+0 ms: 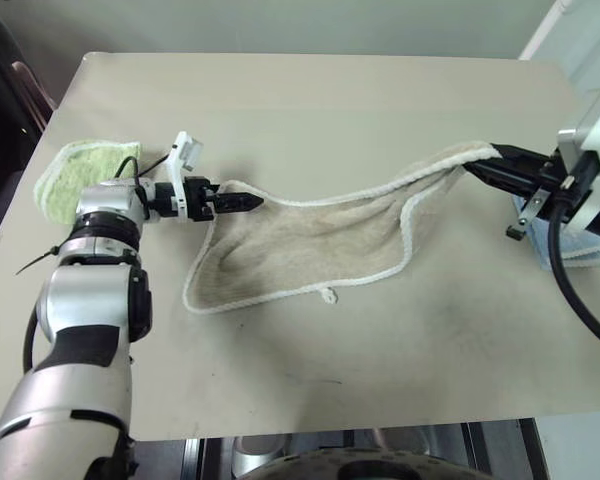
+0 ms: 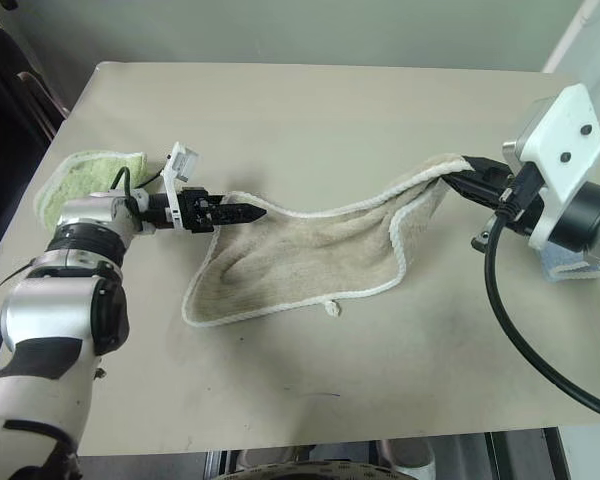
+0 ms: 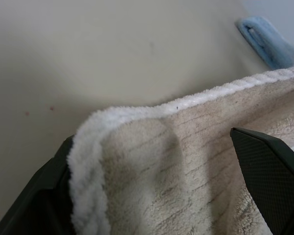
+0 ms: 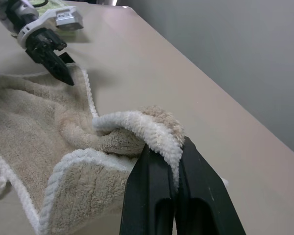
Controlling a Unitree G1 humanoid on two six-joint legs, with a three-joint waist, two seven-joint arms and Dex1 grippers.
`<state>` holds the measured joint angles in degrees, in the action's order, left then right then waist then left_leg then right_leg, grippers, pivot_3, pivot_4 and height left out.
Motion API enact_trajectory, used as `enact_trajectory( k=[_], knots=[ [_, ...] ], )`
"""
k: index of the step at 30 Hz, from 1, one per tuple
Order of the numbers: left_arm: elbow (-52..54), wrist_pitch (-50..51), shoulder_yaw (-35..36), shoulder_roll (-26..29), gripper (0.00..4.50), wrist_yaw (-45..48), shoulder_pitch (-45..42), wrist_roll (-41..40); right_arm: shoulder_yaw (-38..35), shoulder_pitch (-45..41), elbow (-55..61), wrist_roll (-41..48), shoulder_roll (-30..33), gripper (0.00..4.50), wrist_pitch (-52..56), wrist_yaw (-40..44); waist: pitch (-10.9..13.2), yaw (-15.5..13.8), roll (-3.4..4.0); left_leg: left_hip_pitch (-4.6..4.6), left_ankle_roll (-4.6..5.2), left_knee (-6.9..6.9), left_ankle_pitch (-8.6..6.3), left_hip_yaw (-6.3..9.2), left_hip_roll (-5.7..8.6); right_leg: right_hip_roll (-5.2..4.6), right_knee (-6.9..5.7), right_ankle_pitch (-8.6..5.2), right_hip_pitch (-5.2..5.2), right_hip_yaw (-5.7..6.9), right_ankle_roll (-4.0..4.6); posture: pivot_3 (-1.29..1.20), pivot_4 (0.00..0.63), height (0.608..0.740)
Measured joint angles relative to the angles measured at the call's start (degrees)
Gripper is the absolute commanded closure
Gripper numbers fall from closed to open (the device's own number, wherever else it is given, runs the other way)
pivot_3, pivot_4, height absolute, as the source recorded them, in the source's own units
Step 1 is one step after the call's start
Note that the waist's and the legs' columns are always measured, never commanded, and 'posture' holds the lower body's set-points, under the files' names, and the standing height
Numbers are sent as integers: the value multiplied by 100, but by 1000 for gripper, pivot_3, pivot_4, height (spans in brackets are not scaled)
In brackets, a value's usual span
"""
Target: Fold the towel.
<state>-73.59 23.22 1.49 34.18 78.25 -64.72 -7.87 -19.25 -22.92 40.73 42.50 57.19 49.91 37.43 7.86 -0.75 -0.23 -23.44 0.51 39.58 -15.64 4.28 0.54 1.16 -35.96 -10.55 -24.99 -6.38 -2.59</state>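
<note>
The right tool [image 4: 174,196] pinches a white-corded corner of the beige terry towel [image 1: 310,245]; the left tool [image 1: 242,201] gapes around another corner.

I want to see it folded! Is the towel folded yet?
Not yet. The towel is stretched open, one corner pinched by the right gripper.

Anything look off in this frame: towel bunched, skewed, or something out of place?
The towel lies skewed and rumpled, not flat: the right claw pinches one corner, lifted off the table, while the open left claw straddles another corner. Nothing looks spilled or damaged.
</note>
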Motion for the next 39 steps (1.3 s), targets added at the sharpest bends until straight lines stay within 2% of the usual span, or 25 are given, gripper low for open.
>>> enact_trajectory(
  k=[4,13,24,33,39],
  knots=[
    [-97,-162,-31,1,1228,27,-40,237,-42,32,18,8,43,4500,25,-15,0,0,0,-5,6,11,-4,0,3,-2,0,0,0,0,-5,0,150,740],
    [-197,-96,57,49,4488,286,-231,456,-200,183,126,57,45,4500,76,-111,0,-4,0,-40,21,54,-12,0,14,-11,-1,13,-18,1,-25,0,150,740],
    [-225,-37,275,74,4488,353,-311,466,-250,367,215,91,63,4500,68,-160,0,-5,0,-45,27,56,-12,0,27,-22,-1,13,-21,0,-35,0,150,740],
    [-267,-470,441,88,4488,-436,-339,471,-526,771,-263,-168,472,4500,-296,426,0,-19,0,-54,32,59,-9,1,37,-32,0,13,-24,0,-43,0,150,740],
    [-294,-1159,1125,70,4488,-1572,-725,205,-575,1075,-1265,-669,727,4500,-966,1221,1,-29,0,-57,43,56,-3,-1,50,-45,5,18,-23,-6,-55,0,150,740]
  ],
)
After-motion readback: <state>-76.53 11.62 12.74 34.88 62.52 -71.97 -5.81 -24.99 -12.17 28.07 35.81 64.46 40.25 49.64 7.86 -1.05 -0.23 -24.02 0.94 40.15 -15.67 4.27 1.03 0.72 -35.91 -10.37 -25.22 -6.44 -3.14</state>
